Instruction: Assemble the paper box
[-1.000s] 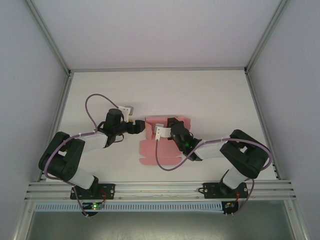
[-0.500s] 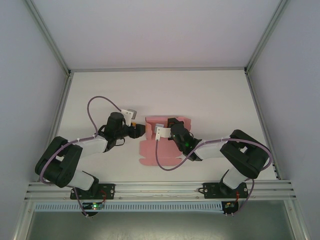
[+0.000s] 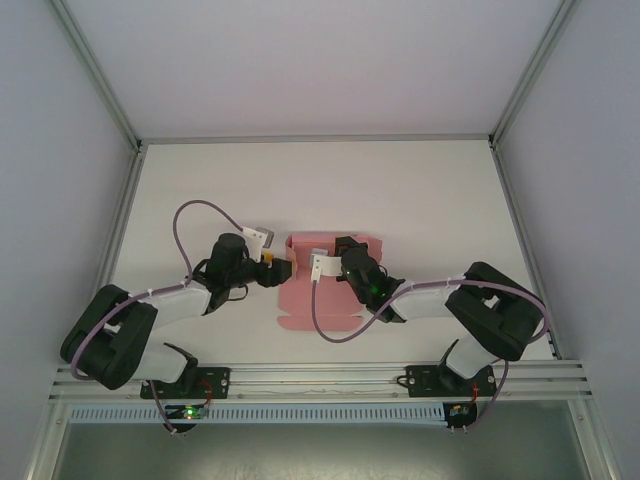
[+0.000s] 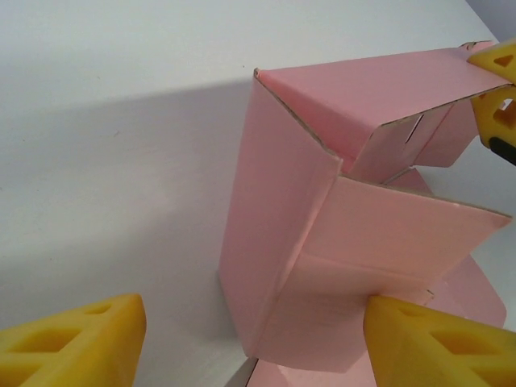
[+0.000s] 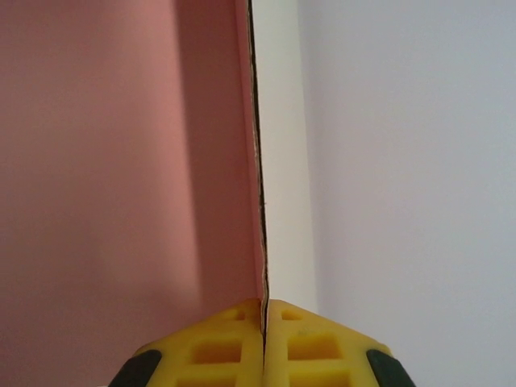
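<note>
The pink paper box (image 3: 310,300) lies mid-table, partly folded, with its far walls raised and a flat panel toward me. In the left wrist view the box (image 4: 282,242) shows an upright corner and side flaps. My left gripper (image 3: 284,268) is open at the box's left wall. One of its yellow fingertips (image 4: 435,343) touches a flap and the other is over bare table, so the gripper (image 4: 254,347) straddles the corner. My right gripper (image 3: 346,246) is shut on the box's far wall. In the right wrist view the gripper (image 5: 264,314) pinches the thin card edge (image 5: 256,161).
The white table (image 3: 420,190) is bounded by metal posts and grey walls on three sides. An aluminium rail (image 3: 320,375) carrying both arm bases runs along the near edge. Purple cables loop beside each arm.
My left arm has moved slightly toward the near edge, keeping its open gripper at the box's left wall. The right gripper has kept its hold on the far wall, and the box has shifted slightly.
</note>
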